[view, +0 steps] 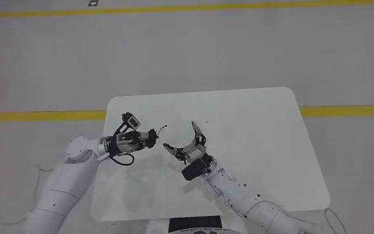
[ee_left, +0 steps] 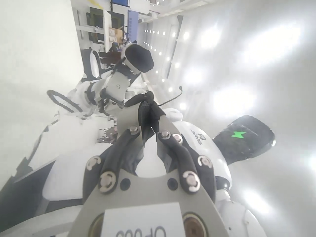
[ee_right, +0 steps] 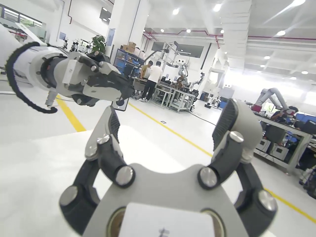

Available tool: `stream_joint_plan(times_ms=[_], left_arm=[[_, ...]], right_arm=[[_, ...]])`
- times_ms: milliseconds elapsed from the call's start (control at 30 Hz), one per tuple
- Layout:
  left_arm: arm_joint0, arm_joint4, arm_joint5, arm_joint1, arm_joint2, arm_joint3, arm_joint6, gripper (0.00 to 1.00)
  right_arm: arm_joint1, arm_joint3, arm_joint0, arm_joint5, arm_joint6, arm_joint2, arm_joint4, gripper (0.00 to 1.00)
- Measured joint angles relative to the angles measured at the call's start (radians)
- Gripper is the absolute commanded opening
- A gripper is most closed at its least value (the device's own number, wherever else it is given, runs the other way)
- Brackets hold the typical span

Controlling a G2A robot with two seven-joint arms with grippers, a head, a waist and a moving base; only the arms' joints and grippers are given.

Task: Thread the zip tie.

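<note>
White table (view: 257,140); yellow floor line (view: 187,8) (second passes beneath table).

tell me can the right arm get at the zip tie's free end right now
Probably yes. The zip tie sticks out free from the shut left gripper. The right gripper is close beside it, with its fingers wide open and nothing between the two.
</note>
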Motion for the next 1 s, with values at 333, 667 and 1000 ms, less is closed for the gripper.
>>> stream_joint_plan(times_ms=[333, 667, 1000], left_arm=[[-0.040, -0.073, 0.040, -0.017, 0.037, 0.046, -0.003, 0.00], [-0.056, -0.066, 0.032, -0.023, 0.055, 0.054, 0.016, 0.00], [-0.054, -0.127, 0.044, -0.041, 0.085, 0.008, 0.085, 0.00]], right_arm=[[0.041, 0.016, 0.096, 0.000, -0.004, -0.059, 0.000, 1.00], [0.056, 0.013, 0.125, 0.000, -0.007, -0.093, 0.000, 1.00], [0.061, 0.005, 0.144, 0.000, 0.009, -0.104, 0.000, 1.00]])
